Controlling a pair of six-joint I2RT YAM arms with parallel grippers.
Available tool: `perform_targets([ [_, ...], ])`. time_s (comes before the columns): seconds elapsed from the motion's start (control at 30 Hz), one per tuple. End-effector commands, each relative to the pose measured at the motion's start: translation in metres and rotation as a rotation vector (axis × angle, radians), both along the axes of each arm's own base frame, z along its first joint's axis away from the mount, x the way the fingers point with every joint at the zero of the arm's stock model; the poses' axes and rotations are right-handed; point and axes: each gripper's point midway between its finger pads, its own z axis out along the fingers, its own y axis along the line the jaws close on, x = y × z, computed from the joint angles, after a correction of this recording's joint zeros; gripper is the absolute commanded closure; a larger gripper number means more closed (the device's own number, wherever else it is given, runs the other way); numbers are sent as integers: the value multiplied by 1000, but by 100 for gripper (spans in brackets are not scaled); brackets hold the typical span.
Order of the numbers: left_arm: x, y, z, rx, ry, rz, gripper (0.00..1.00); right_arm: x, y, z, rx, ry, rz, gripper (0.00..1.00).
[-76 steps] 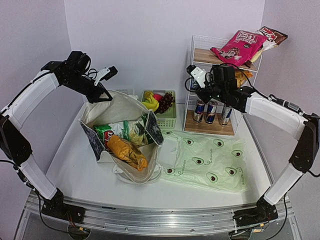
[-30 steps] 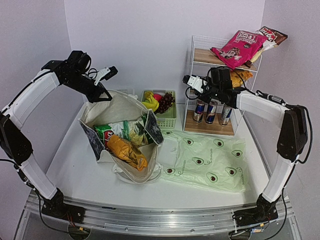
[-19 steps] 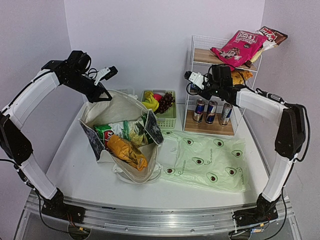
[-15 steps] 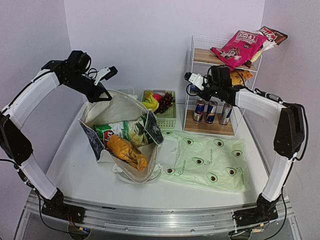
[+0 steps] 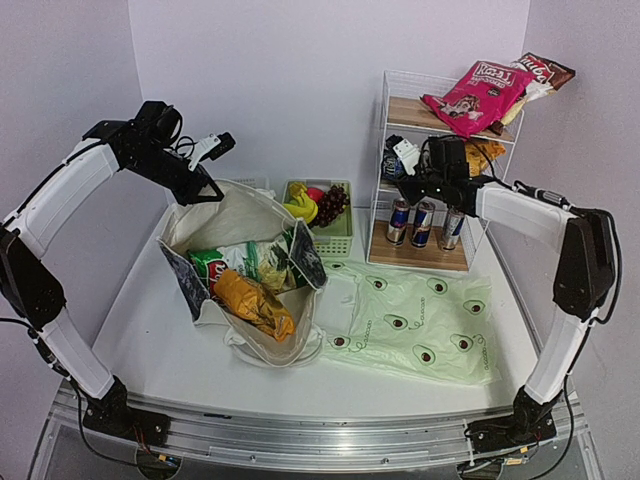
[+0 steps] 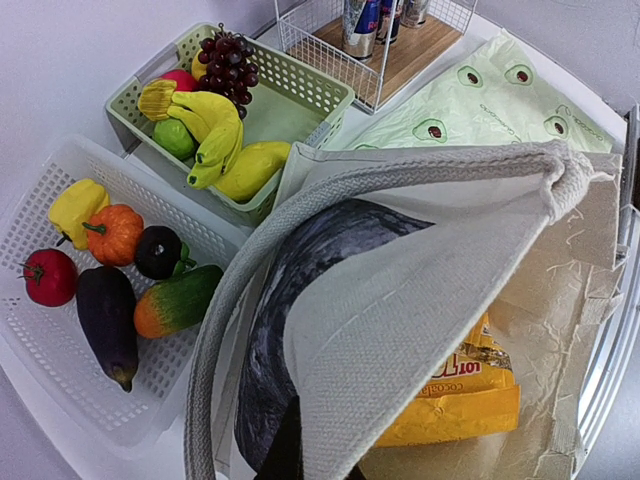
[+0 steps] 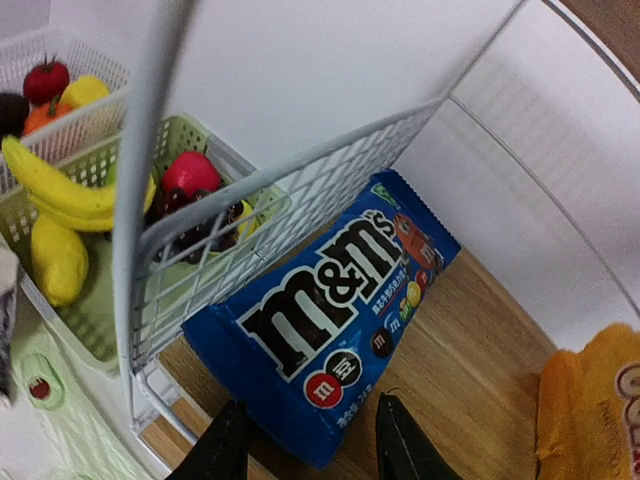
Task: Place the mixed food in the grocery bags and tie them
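- Nearest the arms, the avocado bag point(image 5: 420, 325) lies flat and unfilled on the table, right of centre.
- Just left of it, touching its edge, is the tote point(image 5: 262, 345), sagging open with its mouth facing up.
- Inside the tote there's an orange packet point(image 5: 255, 305) at the near side and a green packet point(image 5: 212, 265) behind it. There are more crinkly wrappers further in, but I can't tell what they are.
- The left gripper point(image 5: 203, 190) is clamped on the tote's far-left rim, right by the handle, and holds that side lifted off the table.
- Behind the tote is a green basket point(image 5: 345, 240) with the bananas point(image 5: 302, 205) and grapes point(image 5: 332, 203) in it, so none of the fruit is bagged yet.
- Left of that, the left wrist cam shows a white basket point(image 6: 60, 390) of veggies, partly hidden by the tote.
- At far right stands the rack point(image 5: 420, 255), with three cans point(image 5: 423, 222) lined up on its bottom shelf.
- The right gripper point(image 7: 310, 450) is poked into the rack's middle shelf. Its jaws are apart, either side of the near end of a blue M&M's bag point(image 7: 330, 330) lying flat on the wood. Can't tell if it's touching it.
- On the top shelf a pink bag point(image 5: 478, 90) leans with a couple of other packets.
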Motion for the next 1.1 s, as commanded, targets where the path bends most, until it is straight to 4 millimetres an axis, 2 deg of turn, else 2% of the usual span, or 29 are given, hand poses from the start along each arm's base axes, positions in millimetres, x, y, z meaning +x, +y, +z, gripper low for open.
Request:
perform_targets([
  [0.0,6,-1,24,-26,-73,-2,100,-7,-8,41,370,-3,-133,59],
  [0.17,7,-2,24,-29,-75,-5,100,-2,-15,48,554,17,-231,58],
  [0.37,6,-2,25,-32,-79,-3,100,7,-21,37,803,68,-360,51],
  [0.53,5,0,26,-28,-84,-3,100,17,-21,34,927,79,-414,46],
  [0.67,4,0,26,-31,-87,-3,100,21,-21,34,1011,96,-441,46],
  [0.9,4,0,27,-30,-93,-1,100,12,-11,14,1212,255,-519,50],
  [1.07,4,0,25,-31,-91,-4,100,2,-14,11,1314,305,-581,50],
])
